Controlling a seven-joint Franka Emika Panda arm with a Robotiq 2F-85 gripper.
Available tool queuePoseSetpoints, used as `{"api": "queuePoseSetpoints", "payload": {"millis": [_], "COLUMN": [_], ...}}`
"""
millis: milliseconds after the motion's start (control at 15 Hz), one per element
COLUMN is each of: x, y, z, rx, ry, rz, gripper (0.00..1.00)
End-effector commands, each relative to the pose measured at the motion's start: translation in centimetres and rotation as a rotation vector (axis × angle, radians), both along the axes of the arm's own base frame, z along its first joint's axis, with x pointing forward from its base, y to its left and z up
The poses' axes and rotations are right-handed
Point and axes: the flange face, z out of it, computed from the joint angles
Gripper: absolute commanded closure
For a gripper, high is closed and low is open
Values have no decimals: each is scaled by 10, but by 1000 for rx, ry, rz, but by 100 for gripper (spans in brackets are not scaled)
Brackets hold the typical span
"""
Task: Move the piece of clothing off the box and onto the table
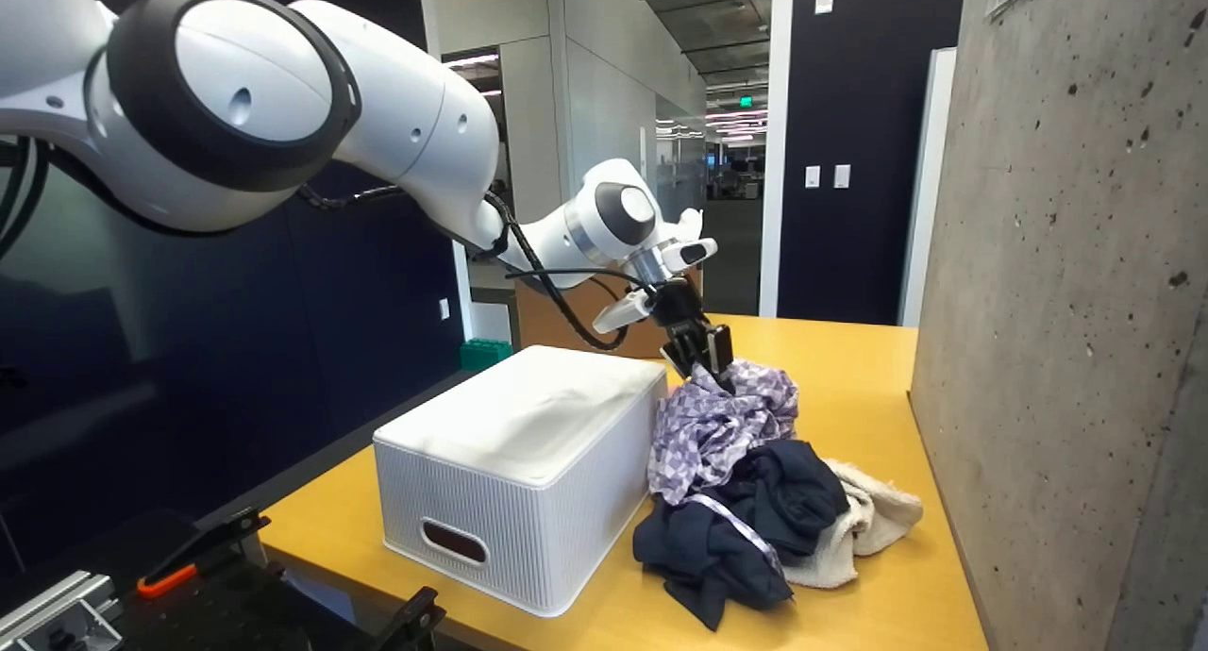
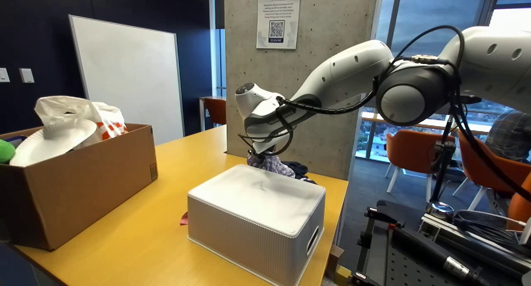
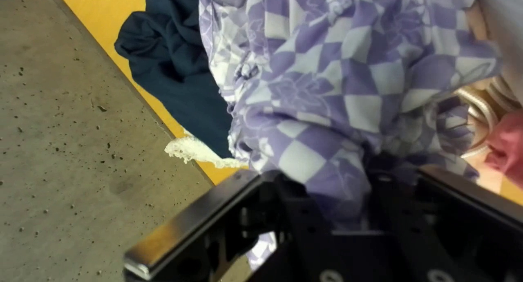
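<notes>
The purple-and-white checkered clothing point(image 1: 727, 429) lies bunched on the yellow table point(image 1: 830, 354) beside the white ribbed box point(image 1: 528, 410). It also shows behind the box in an exterior view point(image 2: 271, 163) and fills much of the wrist view point(image 3: 327, 77). A strip of it trails over a dark navy cloth point(image 1: 708, 557). The box top shows bare in both exterior views. My gripper point(image 1: 703, 373) points down into the top of the clothing. In the wrist view my gripper point(image 3: 337, 188) has a fold lying loosely between its opening fingers. The fingertips are partly hidden in fabric.
A cream cloth point(image 1: 873, 514) lies under the navy cloth. A concrete wall point(image 1: 1057, 283) stands close along the table. A pink-red cloth point(image 2: 184, 218) lies behind the box. A filled cardboard box point(image 2: 95, 186) stands at the table's far side.
</notes>
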Motion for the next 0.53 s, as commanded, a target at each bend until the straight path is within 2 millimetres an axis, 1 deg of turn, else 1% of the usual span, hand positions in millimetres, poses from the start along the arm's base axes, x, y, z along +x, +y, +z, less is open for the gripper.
{"api": "queuePoseSetpoints", "payload": {"millis": [0,267,400,467], "x": [5,4,1,-3], "y": [-22,-41,-48,-49], "z": [42,84,92,91], "rx": [-19,-27,-16,-3], "ry": [-42,-96,-109,-106], "rz": [-11,-44,-64,-77], "gripper": [43,13,1,0]}}
